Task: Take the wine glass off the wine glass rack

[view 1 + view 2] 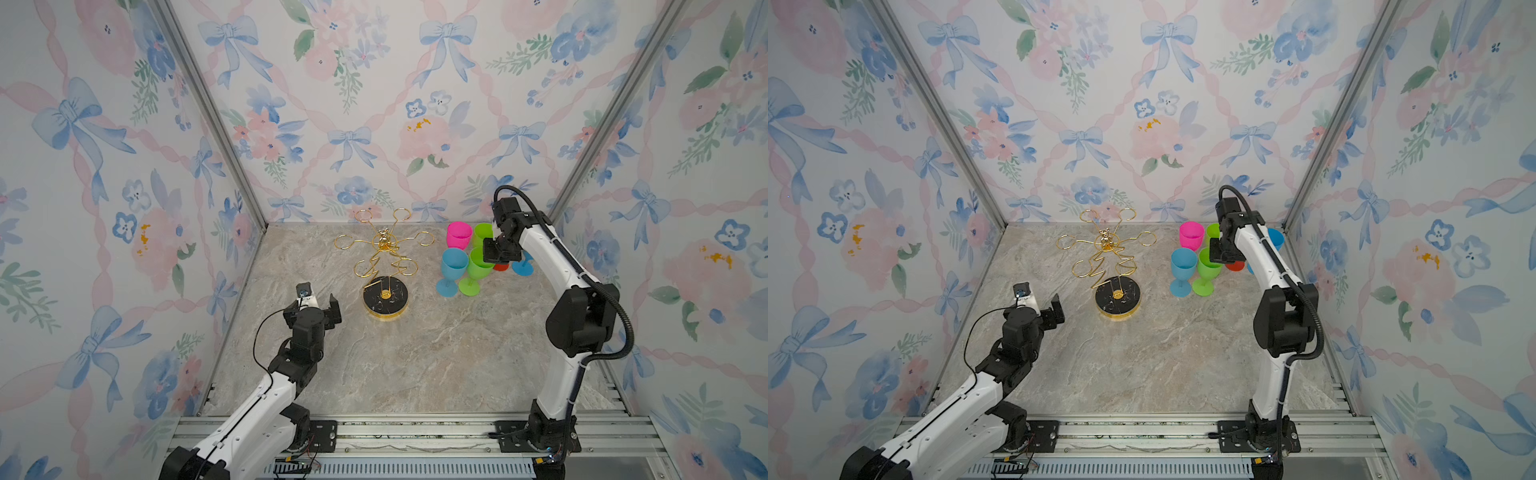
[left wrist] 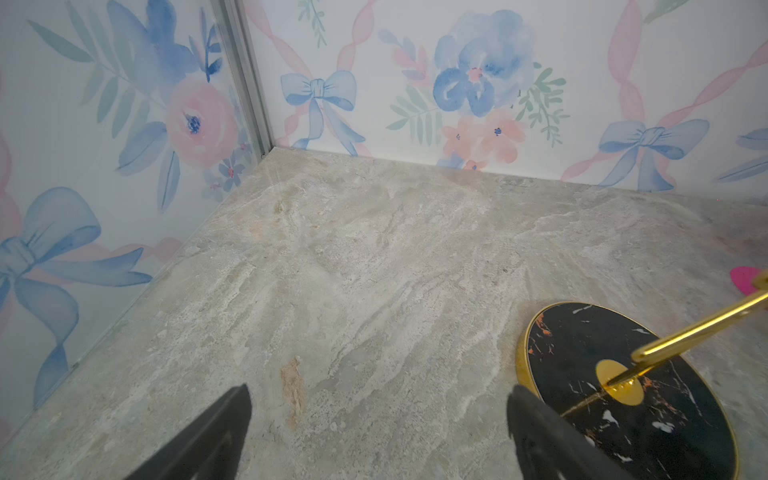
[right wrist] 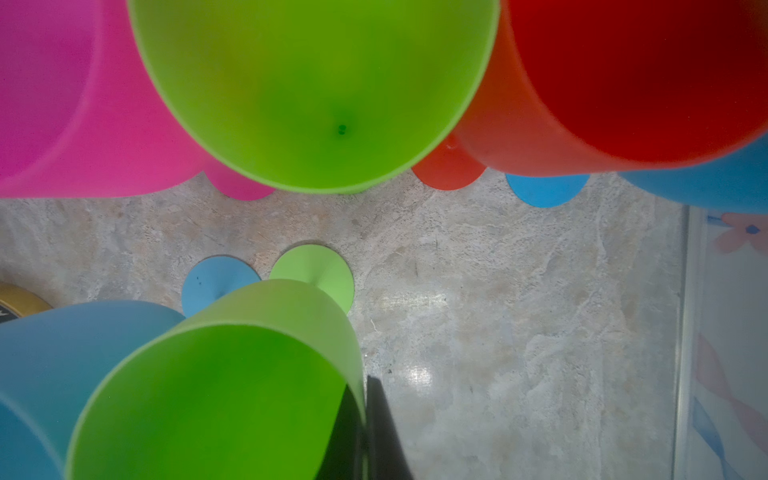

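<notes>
The green wine glass (image 3: pixel 216 395) stands on the bench (image 1: pixel 415 361), right of centre among five other glasses (image 1: pixel 459 235), apart from the bare wine glass rack (image 1: pixel 384 249). The right jaws are clenched on its rim. The left jaws gape wide and empty, lower left of the rack's base.

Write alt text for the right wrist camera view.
Seen from above, dark fingers pinch the rim of a green glass. A pink glass, second green glass, red glass and blue glasses crowd around it on a marble table.
</notes>
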Controlling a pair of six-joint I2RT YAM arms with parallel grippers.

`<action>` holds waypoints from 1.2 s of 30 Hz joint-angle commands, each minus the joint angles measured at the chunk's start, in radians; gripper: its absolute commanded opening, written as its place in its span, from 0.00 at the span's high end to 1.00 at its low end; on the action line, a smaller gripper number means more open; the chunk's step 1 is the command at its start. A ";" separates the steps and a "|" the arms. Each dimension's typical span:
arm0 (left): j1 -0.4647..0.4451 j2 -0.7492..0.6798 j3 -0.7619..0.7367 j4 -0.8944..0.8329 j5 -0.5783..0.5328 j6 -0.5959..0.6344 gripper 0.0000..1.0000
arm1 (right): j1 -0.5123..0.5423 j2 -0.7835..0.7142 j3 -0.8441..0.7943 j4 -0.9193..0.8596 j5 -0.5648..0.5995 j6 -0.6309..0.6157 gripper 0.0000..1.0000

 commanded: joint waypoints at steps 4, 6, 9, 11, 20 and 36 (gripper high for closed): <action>0.007 -0.006 -0.012 0.025 0.010 -0.019 0.02 | -0.012 0.001 0.025 -0.005 0.000 -0.022 0.94; 0.009 -0.007 -0.012 0.026 0.009 -0.019 0.02 | -0.012 0.001 0.025 -0.006 -0.001 -0.023 0.91; 0.011 -0.008 -0.012 0.027 0.011 -0.022 0.02 | -0.012 0.001 0.027 -0.008 -0.007 -0.028 0.87; 0.012 -0.007 -0.014 0.029 0.013 -0.022 0.02 | -0.012 -0.004 0.027 -0.007 -0.014 -0.028 0.84; 0.025 0.001 -0.013 0.040 0.020 -0.025 0.02 | -0.014 -0.051 0.037 -0.013 -0.032 -0.030 0.73; 0.120 0.057 -0.066 0.175 0.069 0.007 0.02 | -0.097 -0.452 -0.415 0.410 -0.035 -0.015 0.18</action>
